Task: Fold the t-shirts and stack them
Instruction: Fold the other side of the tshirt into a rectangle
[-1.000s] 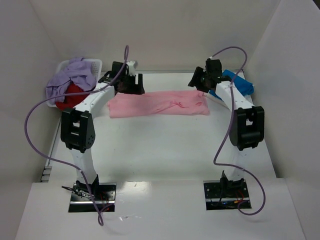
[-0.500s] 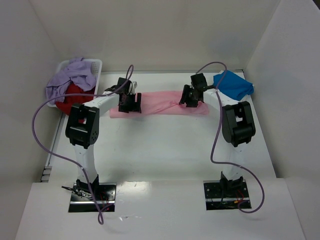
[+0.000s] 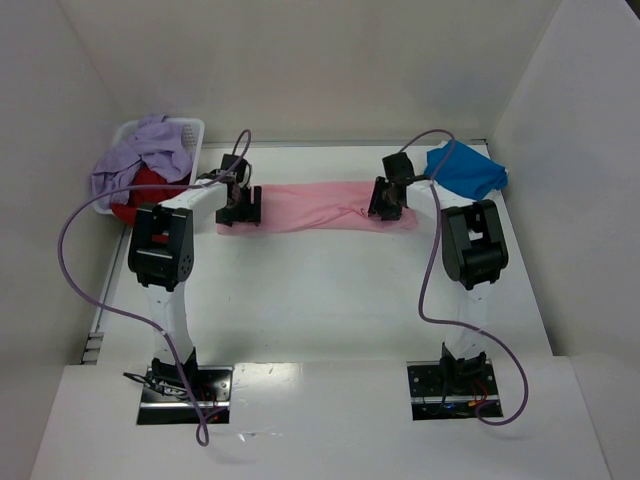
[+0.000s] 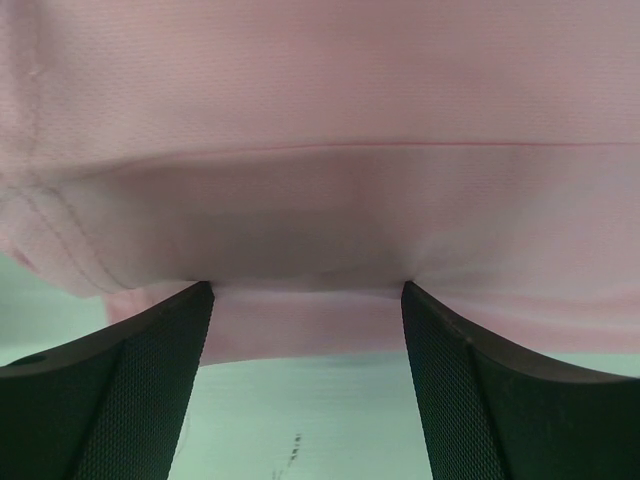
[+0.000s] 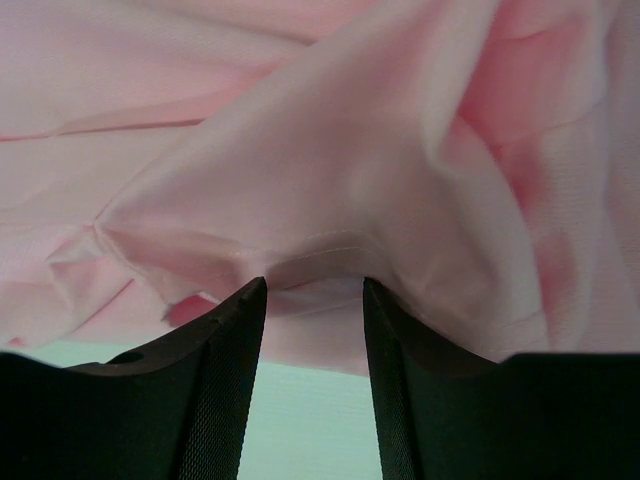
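The light pink t-shirt [image 3: 315, 205] lies as a long strip across the far half of the table. My left gripper [image 3: 240, 208] is down at its left end, jaws wide open, with the shirt's hem [image 4: 300, 320] lying across the fingertips. At the strip's right part my right gripper [image 3: 388, 200] stands with its jaws narrower but still apart, a raised fold of pink cloth [image 5: 310, 265] between the tips. A bright blue t-shirt [image 3: 465, 170] lies folded at the far right. The lavender t-shirt [image 3: 140, 155] and the red t-shirt [image 3: 140, 192] are heaped in the basket.
The white perforated basket [image 3: 192, 128] stands at the far left corner. White walls close in the table on the left, back and right. Purple cables loop from both arms over the near table.
Both grippers have come from the shirt's far edge down onto it. The left one has shifted to the left end. The right jaws have narrowed around a fold.
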You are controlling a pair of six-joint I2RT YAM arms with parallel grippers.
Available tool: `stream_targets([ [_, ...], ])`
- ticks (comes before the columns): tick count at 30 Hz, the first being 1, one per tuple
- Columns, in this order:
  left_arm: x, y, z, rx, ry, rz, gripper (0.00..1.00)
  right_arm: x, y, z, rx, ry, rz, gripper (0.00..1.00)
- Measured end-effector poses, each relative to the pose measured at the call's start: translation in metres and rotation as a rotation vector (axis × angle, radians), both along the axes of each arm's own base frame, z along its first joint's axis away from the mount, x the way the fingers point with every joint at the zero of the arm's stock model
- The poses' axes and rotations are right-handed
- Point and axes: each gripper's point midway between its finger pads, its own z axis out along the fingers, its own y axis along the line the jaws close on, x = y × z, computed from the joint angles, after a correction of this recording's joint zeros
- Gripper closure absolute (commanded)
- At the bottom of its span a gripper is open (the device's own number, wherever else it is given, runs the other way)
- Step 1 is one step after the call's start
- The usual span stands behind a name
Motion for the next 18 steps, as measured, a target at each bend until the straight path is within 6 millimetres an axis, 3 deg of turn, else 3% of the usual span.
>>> stream_targets([
  [5, -0.001, 0.007, -0.002, 0.025, 0.005, 0.002, 0.16, -0.002, -0.014, -0.006, -0.009, 0.015, -0.026, 0.51],
  [11, -0.003, 0.008, 0.0, 0.023, 0.019, -0.045, 0.13, -0.001, -0.013, -0.002, 0.005, 0.012, -0.019, 0.46],
  [14, 0.0, 0.0, 0.013, -0.021, 0.022, -0.097, 0.1, -0.002, -0.006, 0.013, 0.039, -0.01, 0.01, 0.46],
  [18, 0.02, -0.019, 0.054, -0.105, -0.072, -0.221, 0.04, 0.005, 0.004, 0.06, 0.097, -0.101, 0.042, 0.46],
])
